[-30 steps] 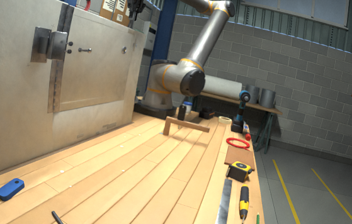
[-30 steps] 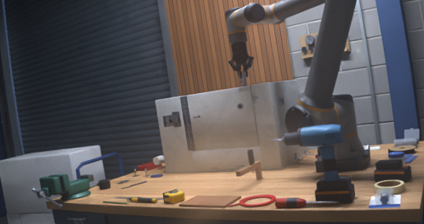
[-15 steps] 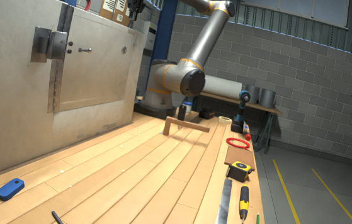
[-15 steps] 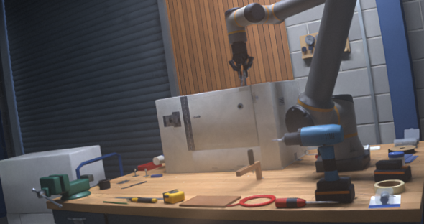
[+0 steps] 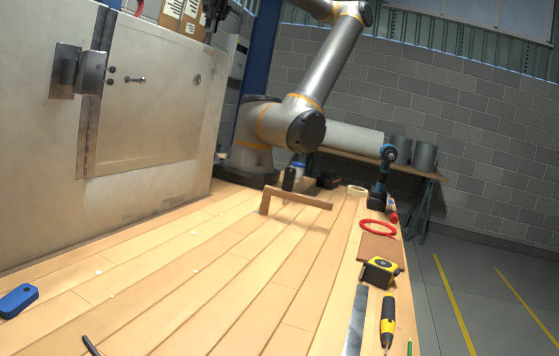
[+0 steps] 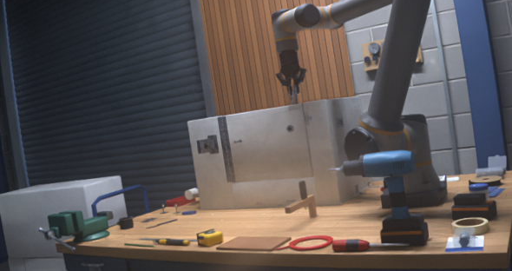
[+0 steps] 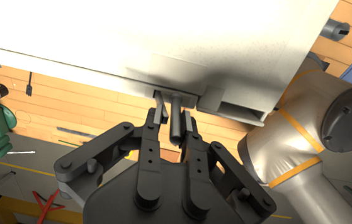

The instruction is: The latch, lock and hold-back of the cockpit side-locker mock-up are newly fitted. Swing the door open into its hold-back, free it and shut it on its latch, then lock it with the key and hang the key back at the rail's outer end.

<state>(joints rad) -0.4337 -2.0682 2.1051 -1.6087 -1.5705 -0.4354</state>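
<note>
The locker door (image 5: 148,100) lies shut and flush in the locker's front, hinged along a strip on its left with a hold-back block (image 5: 83,72) beside the hinge. A small knob (image 5: 135,79) and a keyhole (image 5: 197,79) sit on the door face. The blue-headed key (image 5: 10,304) lies flat on the bench near its front left corner, far from me. At the top edge of the door a grey latch lever (image 7: 175,118) sticks up from its plate. My gripper (image 7: 172,118) hangs above the locker's top edge (image 6: 293,96), pointing down, open around the latch lever.
A wooden rail on one post (image 5: 294,199) stands on the bench before the arm's base. A cordless drill (image 6: 390,191), tape roll, red cable loop (image 5: 378,227), tape measure (image 5: 380,270), screwdriver and steel rule line the bench's right edge. A green vise (image 6: 73,226) sits at the far corner.
</note>
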